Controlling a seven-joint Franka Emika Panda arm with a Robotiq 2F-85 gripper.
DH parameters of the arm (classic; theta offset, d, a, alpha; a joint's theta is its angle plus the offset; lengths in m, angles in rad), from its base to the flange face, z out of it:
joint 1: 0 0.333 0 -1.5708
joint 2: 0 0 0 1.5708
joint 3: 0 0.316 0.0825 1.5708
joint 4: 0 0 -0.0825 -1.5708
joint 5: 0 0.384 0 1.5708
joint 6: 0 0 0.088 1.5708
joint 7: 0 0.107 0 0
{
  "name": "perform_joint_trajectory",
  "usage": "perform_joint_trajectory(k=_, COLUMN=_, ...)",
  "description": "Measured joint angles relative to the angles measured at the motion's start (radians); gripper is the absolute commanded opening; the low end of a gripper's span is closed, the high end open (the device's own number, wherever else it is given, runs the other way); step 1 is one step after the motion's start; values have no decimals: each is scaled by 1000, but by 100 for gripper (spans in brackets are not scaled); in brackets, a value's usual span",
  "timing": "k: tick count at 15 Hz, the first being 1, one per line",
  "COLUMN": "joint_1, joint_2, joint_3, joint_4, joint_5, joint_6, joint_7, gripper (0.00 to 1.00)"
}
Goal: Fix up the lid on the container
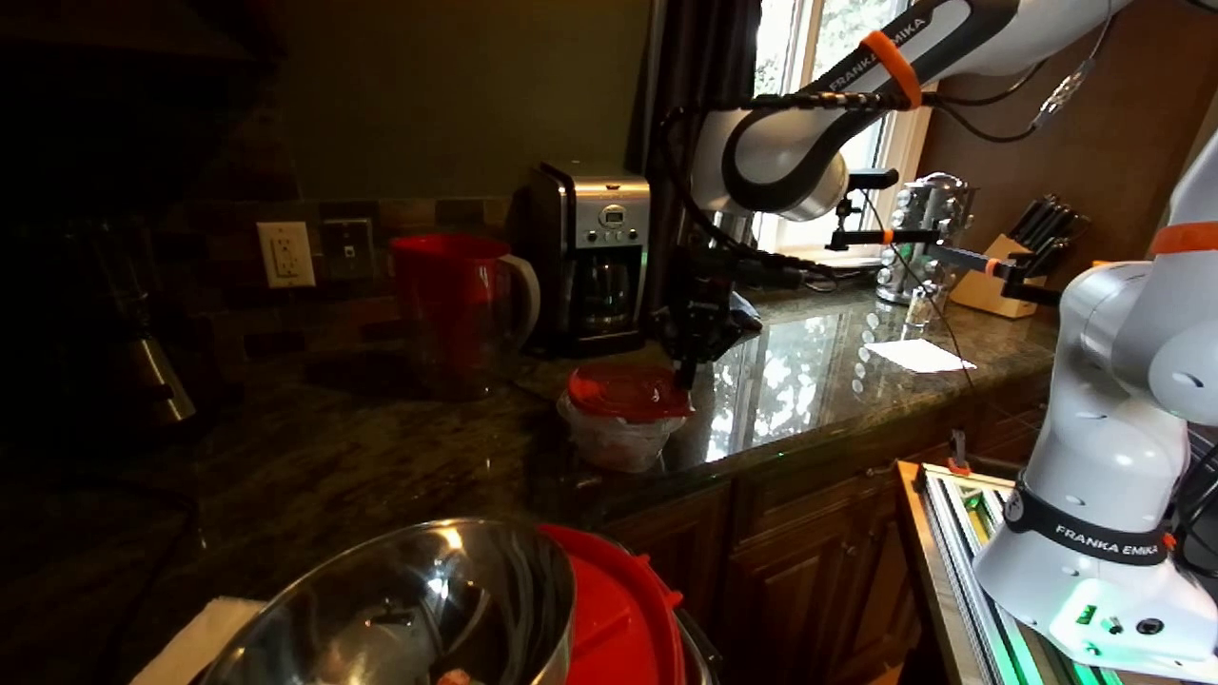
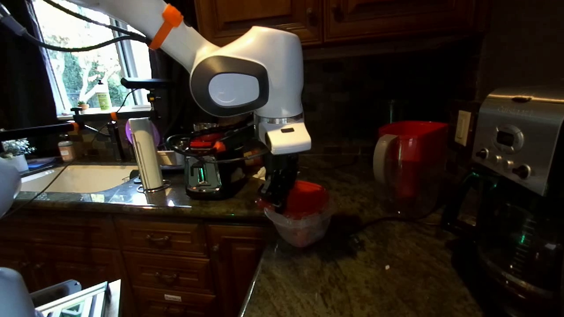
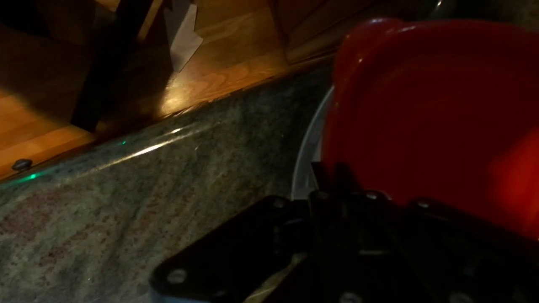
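A red lid (image 1: 628, 390) lies on a clear plastic container (image 1: 618, 442) near the counter's edge. The lid also shows in an exterior view (image 2: 306, 200), with the container (image 2: 302, 229) under it. In the wrist view the lid (image 3: 429, 126) fills the right side. A strip of the container's clear rim (image 3: 309, 155) shows beyond the lid's left edge. My black gripper (image 3: 334, 174) points down at that edge, its fingertips close together. It is at the lid's edge in both exterior views (image 1: 685, 376) (image 2: 280, 204). I cannot tell whether the lid's rim is between the fingertips.
A red-lidded pitcher (image 1: 457, 314) and a coffee maker (image 1: 599, 257) stand behind the container. A metal bowl (image 1: 409, 609) and a red colander-like item (image 1: 618, 609) are in front. A toaster (image 2: 202, 176) and paper-roll stand (image 2: 147, 154) are on the counter (image 2: 335, 273).
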Motion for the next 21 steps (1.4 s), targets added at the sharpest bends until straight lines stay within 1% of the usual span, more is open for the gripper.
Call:
perform_joint_trajectory(k=4, joint_1=9, joint_2=3, joint_3=-7, joint_4=-1, joint_5=119, joint_6=0, joint_7=-7, gripper=2)
perform_joint_trajectory(k=7, joint_1=9, joint_2=2, joint_3=-5, joint_4=-6, joint_5=137, joint_6=0, joint_7=40, gripper=2)
perform_joint_trajectory(k=11, joint_1=7, joint_2=-11, joint_3=24, joint_4=-26, joint_5=99, joint_6=30, joint_7=204, gripper=2)
perform_joint_trajectory(k=16, joint_1=6, joint_2=-32, joint_3=69, joint_4=-46, joint_5=-7, joint_6=49, joint_7=454, gripper=2)
perform_joint_trajectory(k=18, joint_1=6, joint_2=-38, joint_3=77, joint_4=-50, joint_5=-34, joint_6=49, joint_7=523, gripper=2)
perform_joint_trajectory(k=21, joint_1=6, joint_2=-37, joint_3=79, joint_4=-50, joint_5=-55, joint_6=49, joint_7=579, gripper=2)
